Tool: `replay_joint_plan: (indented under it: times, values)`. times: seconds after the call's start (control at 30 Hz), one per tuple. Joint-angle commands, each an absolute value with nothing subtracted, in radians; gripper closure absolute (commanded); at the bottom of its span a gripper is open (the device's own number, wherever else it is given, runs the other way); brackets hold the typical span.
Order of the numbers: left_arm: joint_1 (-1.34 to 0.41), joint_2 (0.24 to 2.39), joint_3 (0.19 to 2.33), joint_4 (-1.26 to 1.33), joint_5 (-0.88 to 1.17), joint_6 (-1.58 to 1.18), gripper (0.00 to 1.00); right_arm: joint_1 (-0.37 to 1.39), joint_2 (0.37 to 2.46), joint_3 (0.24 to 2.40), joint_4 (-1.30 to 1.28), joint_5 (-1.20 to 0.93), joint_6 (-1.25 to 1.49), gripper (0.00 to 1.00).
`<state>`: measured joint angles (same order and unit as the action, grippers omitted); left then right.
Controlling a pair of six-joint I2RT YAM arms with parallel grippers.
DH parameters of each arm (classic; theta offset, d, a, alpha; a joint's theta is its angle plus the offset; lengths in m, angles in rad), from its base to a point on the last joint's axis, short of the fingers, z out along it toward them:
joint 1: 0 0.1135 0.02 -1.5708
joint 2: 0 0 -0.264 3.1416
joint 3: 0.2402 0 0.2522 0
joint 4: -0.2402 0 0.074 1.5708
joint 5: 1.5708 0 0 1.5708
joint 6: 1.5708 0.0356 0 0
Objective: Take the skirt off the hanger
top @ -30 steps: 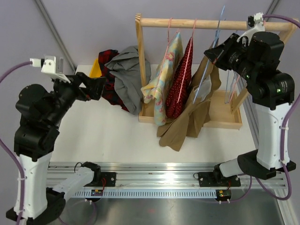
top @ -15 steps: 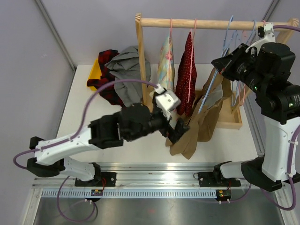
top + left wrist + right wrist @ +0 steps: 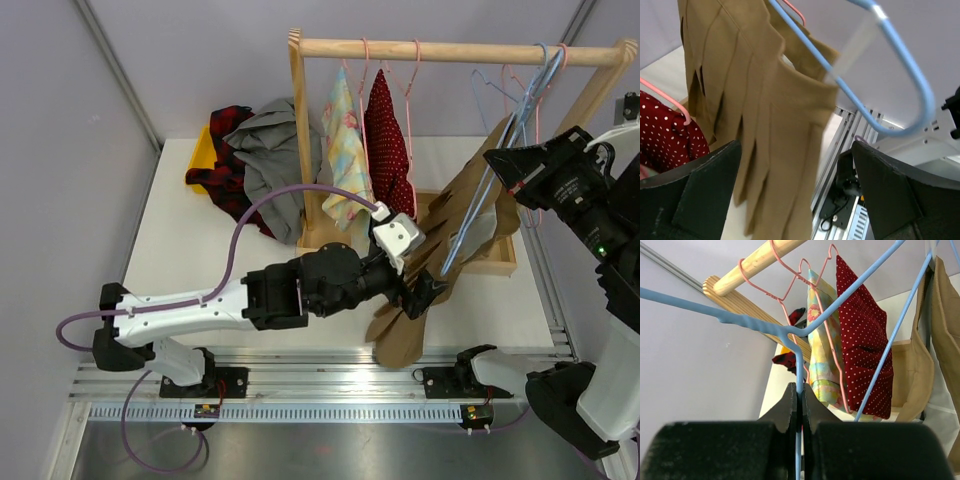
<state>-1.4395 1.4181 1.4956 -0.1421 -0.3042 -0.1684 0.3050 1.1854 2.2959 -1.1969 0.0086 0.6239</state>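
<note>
Clamping hanger, right fingers partly cropped

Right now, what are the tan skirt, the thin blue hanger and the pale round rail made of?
Tan pleated skirt: soft matte cloth, maybe suede-like; it folds and droops.
Thin blue hanger: smooth, probably coated wire or plastic.
Pale round rail: bare-looking wood.

Left jaws apart; right jaws together.
</note>
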Motion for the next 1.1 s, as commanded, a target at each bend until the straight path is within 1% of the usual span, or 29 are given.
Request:
replay_joint_plan:
  times: [0.0, 0.03, 0.1, 0.13, 0.17, 0.2, 0.23, 0.27, 0.3, 0.37, 0.47, 0.63, 0.67, 0.7, 0.8, 0.83, 0.9, 0.97, 1.07]
  values:
    - [-1.443, 1.457, 1.522, 0.023, -0.292, -0.146, 0.11, 0.308, 1.164, 2.319, -1.077, 0.005, 0.658, 1.0]
    - [-1.443, 1.469, 1.529, 0.031, -0.287, -0.137, 0.16, 0.31, 1.166, 2.327, -1.077, 0.005, 0.661, 1.0]
    - [-1.443, 1.506, 1.548, 0.054, -0.267, -0.137, 0.18, 0.31, 1.161, 2.33, -1.078, -0.024, 0.681, 1.0]
    - [-1.443, 1.515, 1.551, 0.066, -0.258, -0.132, 0.2, 0.308, 1.158, 2.324, -1.075, -0.032, 0.684, 1.0]
    - [-1.443, 1.531, 1.554, 0.077, -0.246, -0.132, 0.29, 0.308, 1.154, 2.318, -1.065, -0.035, 0.689, 1.0]
    - [-1.443, 1.537, 1.56, 0.093, -0.239, -0.132, 0.42, 0.31, 1.141, 2.297, -1.059, -0.035, 0.695, 1.0]
    - [-1.443, 1.542, 1.563, 0.097, -0.242, -0.135, 0.75, 0.31, 1.135, 2.287, -1.051, -0.032, 0.696, 1.0]
    - [-1.447, 1.543, 1.565, 0.097, -0.247, -0.14, 0.91, 0.31, 1.131, 2.281, -1.042, -0.026, 0.693, 1.0]
    - [-1.45, 1.539, 1.566, 0.084, -0.255, -0.146, 1.0, 0.31, 1.129, 2.28, -1.043, -0.018, 0.686, 1.0]
    - [-1.474, 1.519, 1.546, 0.08, -0.294, -0.135, 1.0, 0.308, 1.137, 2.286, -1.054, -0.005, 0.673, 1.0]
    - [-1.537, 1.451, 1.513, 0.054, -0.414, -0.091, 1.0, 0.31, 1.146, 2.278, -1.055, 0.031, 0.65, 1.0]
    - [-1.673, 1.321, 1.465, 0.006, -0.736, 0.024, 1.0, 0.31, 1.121, 2.185, -1.006, 0.067, 0.626, 1.0]
    - [-1.737, 1.306, 1.444, 0.015, -0.796, 0.049, 1.0, 0.308, 1.12, 2.175, -0.999, 0.074, 0.621, 1.0]
    - [-1.77, 1.29, 1.433, 0.043, -0.916, 0.108, 1.0, 0.31, 1.121, 2.16, -0.999, 0.086, 0.612, 1.0]
    - [-1.89, 1.267, 1.405, 0.116, -1.104, 0.207, 1.0, 0.31, 1.117, 2.123, -0.98, 0.103, 0.604, 1.0]
    - [-1.916, 1.267, 1.399, 0.13, -1.135, 0.256, 1.0, 0.308, 1.117, 2.115, -0.974, 0.103, 0.604, 1.0]
    - [-1.969, 1.285, 1.391, 0.109, -1.199, 0.264, 1.0, 0.308, 1.123, 2.106, -0.959, 0.106, 0.595, 1.0]
    - [-2.008, 1.313, 1.373, 0.066, -1.227, 0.221, 1.0, 0.31, 1.135, 2.117, -0.959, 0.104, 0.586, 1.0]
    - [-2.017, 1.342, 1.335, 0.003, -1.22, 0.056, 1.0, 0.308, 1.166, 2.16, -0.979, 0.084, 0.58, 1.0]
